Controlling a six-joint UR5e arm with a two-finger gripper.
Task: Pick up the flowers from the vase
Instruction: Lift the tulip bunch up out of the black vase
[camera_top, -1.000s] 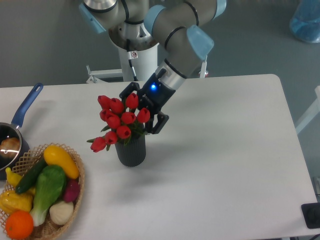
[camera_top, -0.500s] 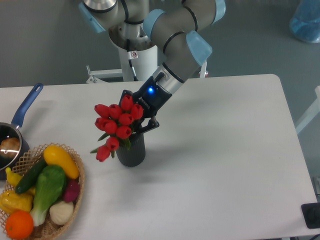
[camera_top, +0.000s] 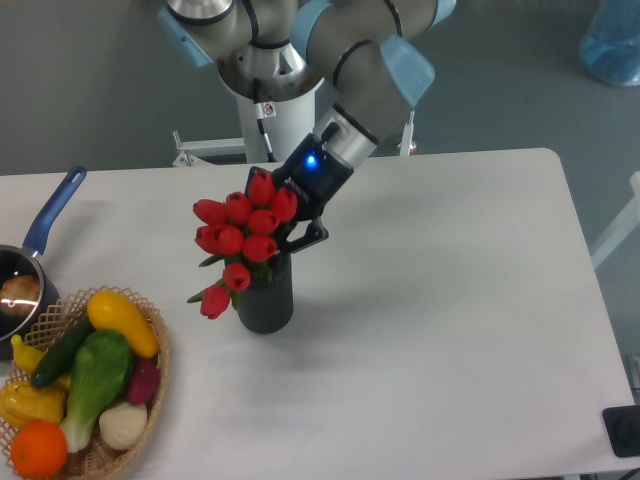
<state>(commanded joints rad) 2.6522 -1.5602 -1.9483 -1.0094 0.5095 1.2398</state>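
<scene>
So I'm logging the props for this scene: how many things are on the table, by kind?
Flowers, one bunch: 1
Vase: 1
Wicker basket of vegetables and fruit: 1
Saucepan: 1
Total: 4
The gripper is at the flowers, not counted.

Pincer (camera_top: 287, 222) around flowers (camera_top: 240, 232) in vase (camera_top: 265, 297)

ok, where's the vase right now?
The vase stands left of centre on the table, just right of the basket, with the flowers in its mouth and the claw directly above it.
</scene>
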